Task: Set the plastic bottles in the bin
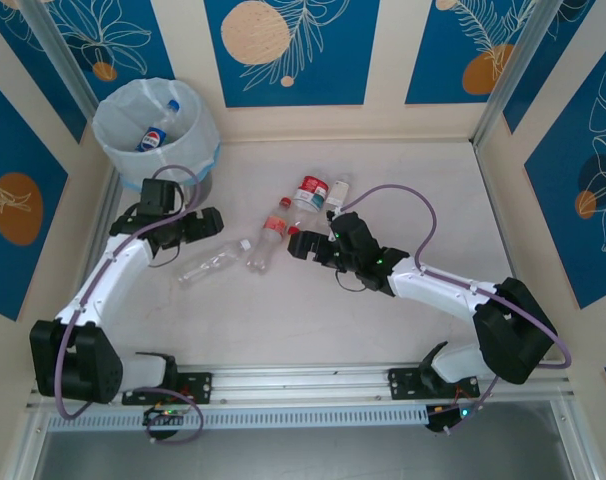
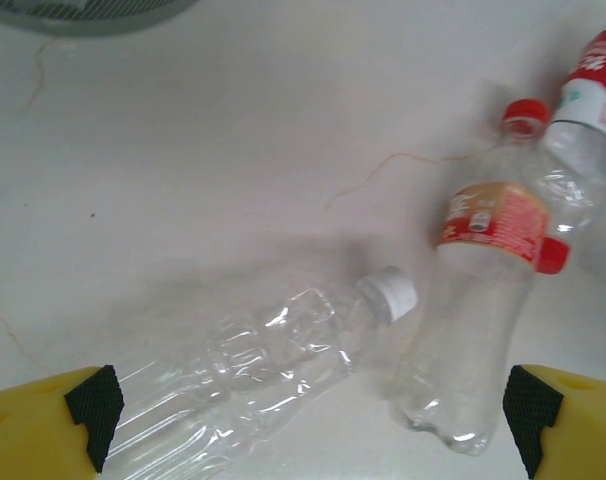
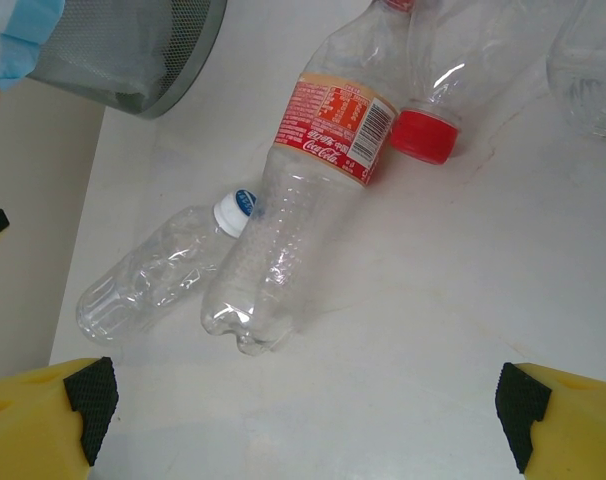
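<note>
The grey bin (image 1: pixel 111 143) with its white liner stands at the far left, and a Pepsi bottle (image 1: pixel 155 135) lies inside. On the table lie a clear white-capped bottle (image 1: pixel 213 263), a red-labelled bottle (image 1: pixel 266 243), another red-labelled one (image 1: pixel 308 192) and a white-capped one (image 1: pixel 336 193). My left gripper (image 1: pixel 195 232) hovers open over the clear bottle (image 2: pixel 253 370), with the red-labelled bottle (image 2: pixel 473 300) beside its right finger. My right gripper (image 1: pixel 308 243) is open above bare table, beside a red bottle cap.
The bin's mesh wall (image 3: pixel 133 50) shows at the upper left of the right wrist view. A red-capped bottle (image 3: pixel 433 90) lies past the labelled one. Patterned walls enclose the table (image 1: pixel 313 330) on three sides, and purple cables run along both arms.
</note>
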You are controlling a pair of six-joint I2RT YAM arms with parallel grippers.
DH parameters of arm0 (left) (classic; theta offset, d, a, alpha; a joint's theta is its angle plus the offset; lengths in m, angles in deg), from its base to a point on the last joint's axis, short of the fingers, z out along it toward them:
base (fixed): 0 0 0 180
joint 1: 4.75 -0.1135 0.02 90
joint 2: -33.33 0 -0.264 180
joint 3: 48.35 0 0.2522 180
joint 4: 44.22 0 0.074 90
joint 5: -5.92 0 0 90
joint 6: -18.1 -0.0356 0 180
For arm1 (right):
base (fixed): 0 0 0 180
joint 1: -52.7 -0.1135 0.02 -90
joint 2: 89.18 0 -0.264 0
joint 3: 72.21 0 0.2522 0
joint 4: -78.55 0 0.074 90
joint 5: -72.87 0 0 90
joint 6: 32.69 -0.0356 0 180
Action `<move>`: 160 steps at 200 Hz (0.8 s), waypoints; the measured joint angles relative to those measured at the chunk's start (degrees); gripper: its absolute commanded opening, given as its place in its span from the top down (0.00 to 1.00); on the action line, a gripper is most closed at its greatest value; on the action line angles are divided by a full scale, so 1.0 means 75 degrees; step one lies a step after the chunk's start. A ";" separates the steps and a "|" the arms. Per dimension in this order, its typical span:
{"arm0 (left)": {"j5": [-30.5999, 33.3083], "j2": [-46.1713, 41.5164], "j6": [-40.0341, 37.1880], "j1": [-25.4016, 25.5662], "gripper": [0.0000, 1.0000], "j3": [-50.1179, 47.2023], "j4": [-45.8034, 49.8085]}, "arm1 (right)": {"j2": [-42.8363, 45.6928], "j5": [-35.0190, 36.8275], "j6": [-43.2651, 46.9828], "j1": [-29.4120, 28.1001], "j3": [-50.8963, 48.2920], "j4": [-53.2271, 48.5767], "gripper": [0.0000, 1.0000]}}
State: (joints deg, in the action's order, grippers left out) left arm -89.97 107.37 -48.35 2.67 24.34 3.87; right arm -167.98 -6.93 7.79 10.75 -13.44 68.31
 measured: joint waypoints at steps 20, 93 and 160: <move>0.0160 0.0140 0.0023 -0.0003 0.01 -0.0239 -0.0070 | 0.0026 0.0026 0.0000 0.0000 -0.0003 0.0000 0.00; 0.0458 0.0469 0.0044 -0.0009 0.01 -0.1064 -0.1023 | 0.0198 0.0108 -0.0009 0.0000 -0.0105 -0.0038 0.00; 0.0679 0.1154 -0.0029 -0.0009 0.01 -0.1411 -0.1789 | 0.0335 0.0169 -0.0067 0.0000 -0.0181 -0.0061 0.00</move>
State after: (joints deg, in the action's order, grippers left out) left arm -84.88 116.03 -48.57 2.60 13.77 -9.55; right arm -165.47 -5.66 7.29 10.75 -14.79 67.86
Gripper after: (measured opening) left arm 0.989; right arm 0.995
